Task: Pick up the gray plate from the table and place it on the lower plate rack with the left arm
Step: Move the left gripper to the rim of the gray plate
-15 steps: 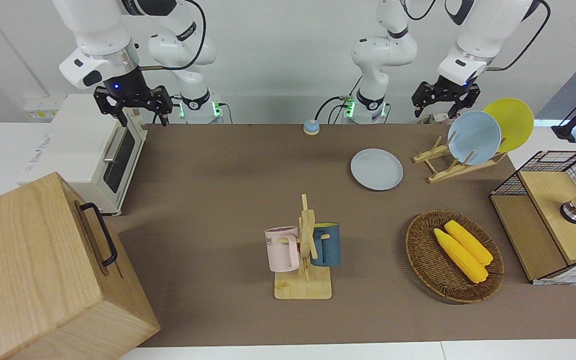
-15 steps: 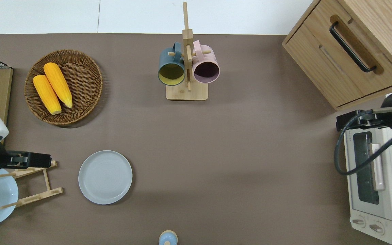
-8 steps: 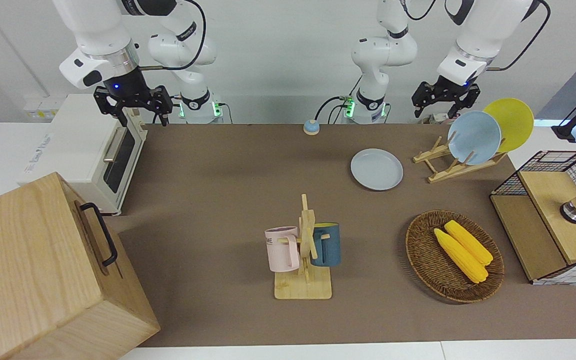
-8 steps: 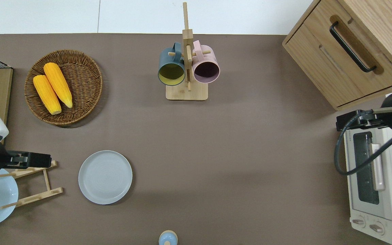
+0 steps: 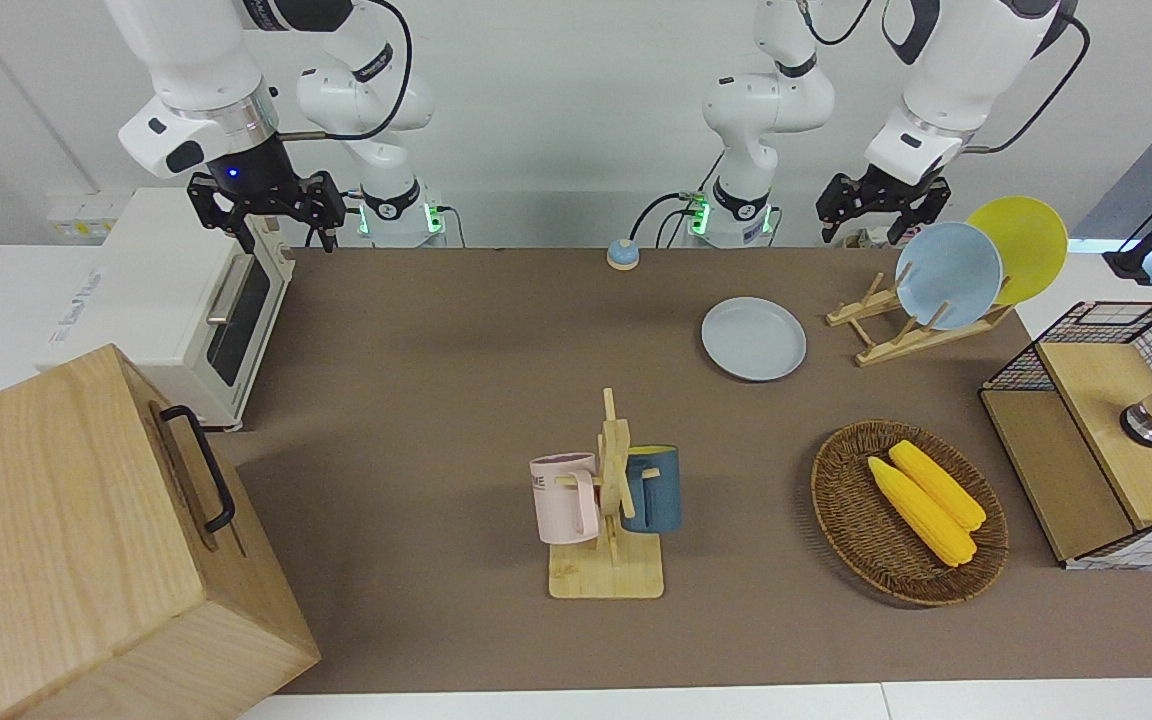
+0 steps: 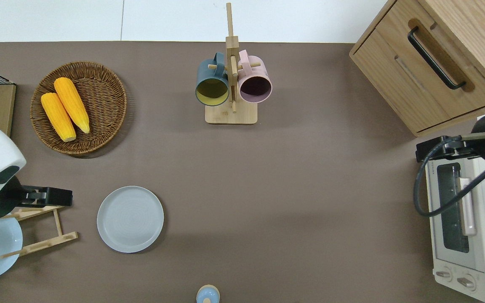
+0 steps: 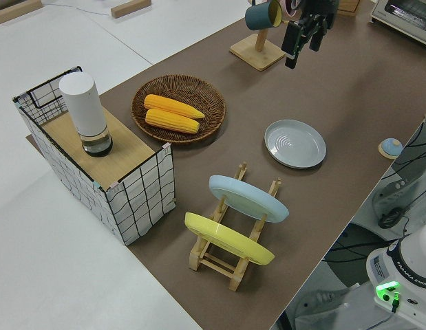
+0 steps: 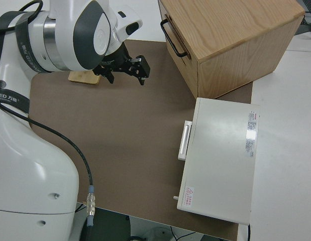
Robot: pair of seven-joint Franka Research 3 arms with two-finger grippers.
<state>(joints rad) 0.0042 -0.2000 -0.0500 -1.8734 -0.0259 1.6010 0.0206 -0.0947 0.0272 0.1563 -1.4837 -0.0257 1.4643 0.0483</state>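
The gray plate [image 5: 753, 338] [image 6: 130, 219] [image 7: 295, 143] lies flat on the brown table [image 5: 436, 350]. Beside it, toward the left arm's end, stands the light-wood plate rack [image 5: 911, 335] [image 6: 40, 244] [image 7: 233, 258]. A sky-blue plate [image 5: 948, 275] and a yellow plate [image 5: 1021, 245] lean in the rack's slots. My left gripper [image 5: 861, 232] [image 6: 67, 197] [image 7: 301, 51] hangs open and empty in the air, over the rack's rail that is farther from the robots, a short way from the gray plate. The right arm is parked, its gripper [image 5: 281, 238] open.
A wicker basket [image 5: 841, 500] with two corn cobs and a wire crate [image 5: 1036, 365] lie toward the left arm's end. A mug stand [image 5: 611, 500] with a pink and a blue mug stands mid-table. A toaster oven [image 5: 176, 300], a wooden cabinet [image 5: 86, 540] and a small blue bell [image 5: 622, 254] are also there.
My left gripper has shifted a little toward the gray plate, over the rack's end. The plate, the rack and the right arm have not moved.
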